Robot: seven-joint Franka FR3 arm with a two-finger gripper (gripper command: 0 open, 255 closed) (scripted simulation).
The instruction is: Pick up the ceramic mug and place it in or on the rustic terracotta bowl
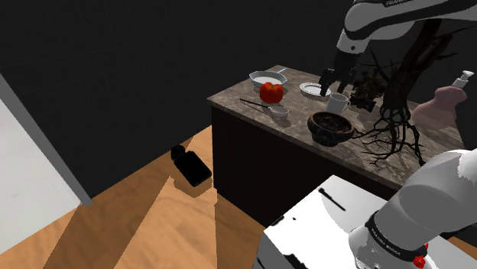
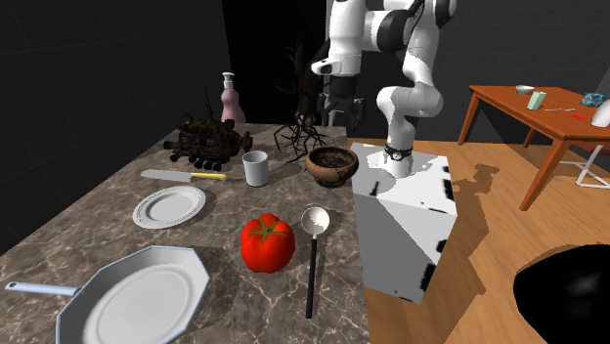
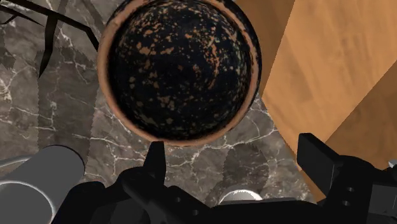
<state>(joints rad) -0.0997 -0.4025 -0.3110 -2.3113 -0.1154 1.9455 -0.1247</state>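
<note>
A white mug (image 1: 337,102) (image 2: 255,168) stands upright on the dark marble counter (image 2: 88,230). Beside it sits a brown bowl (image 1: 331,126) (image 2: 332,164) with a dark speckled inside, close to the counter's edge. My black gripper (image 1: 331,85) (image 2: 338,112) hangs in the air above this part of the counter, touching nothing. In the wrist view the gripper (image 3: 238,165) is open, its fingers (image 3: 321,162) wide apart and bare, with the bowl (image 3: 178,70) ahead of them and the mug (image 3: 38,181) off to one side.
On the counter lie a red tomato (image 2: 267,242), a spoon (image 2: 314,221), a small plate (image 2: 169,206), a white pan (image 2: 137,298) and a knife (image 2: 181,175). Dark branches (image 2: 298,127) and a pink soap bottle (image 2: 231,101) stand behind the mug. Wooden floor (image 1: 153,214) lies beyond the counter edge.
</note>
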